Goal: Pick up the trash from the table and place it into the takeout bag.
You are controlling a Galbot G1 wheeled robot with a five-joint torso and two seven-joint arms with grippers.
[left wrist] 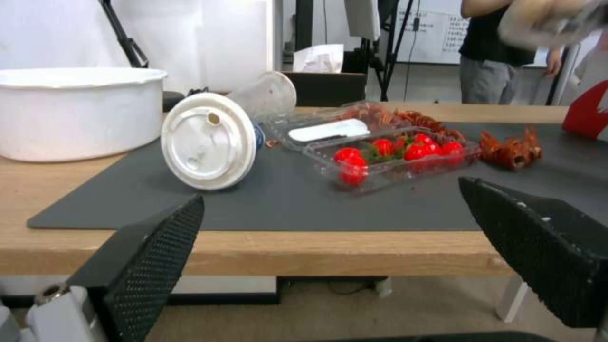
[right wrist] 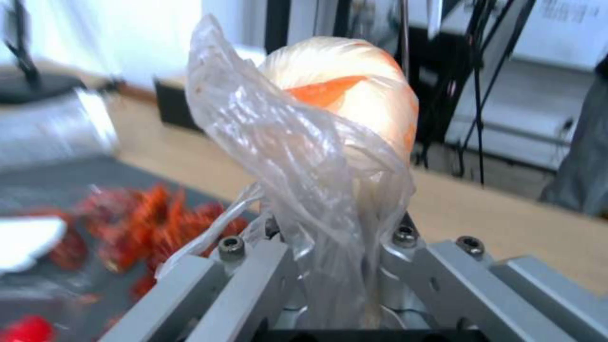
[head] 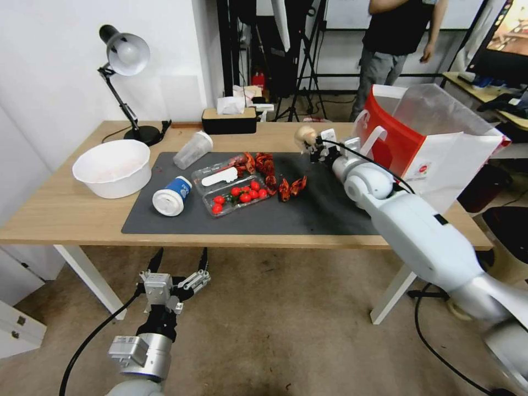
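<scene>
Above the far edge of the dark mat (head: pixel 330 212), my right gripper (head: pixel 312 145) is shut on a crumpled ball of clear plastic wrap (head: pixel 304 135), just left of the red-and-white takeout bag (head: pixel 410 144). In the right wrist view the plastic wrap (right wrist: pixel 329 142) bulges out from between the gripper (right wrist: pixel 332 237) jaws. On the mat lie a blue-and-white lidded cup (head: pixel 171 195) on its side, a tipped clear cup (head: pixel 192 149), a clear clamshell of cherry tomatoes (head: pixel 237 191) and red crayfish shells (head: pixel 265 164). My left gripper (head: pixel 179 265) is open in front of the table's front edge (head: pixel 220 240).
A white bowl (head: pixel 113 168) sits on the table's left part, with a desk lamp (head: pixel 125 55) behind it and a black tissue box (head: pixel 228 120) at the back edge. A person stands in the room behind the bag. Bare floor lies under my left arm.
</scene>
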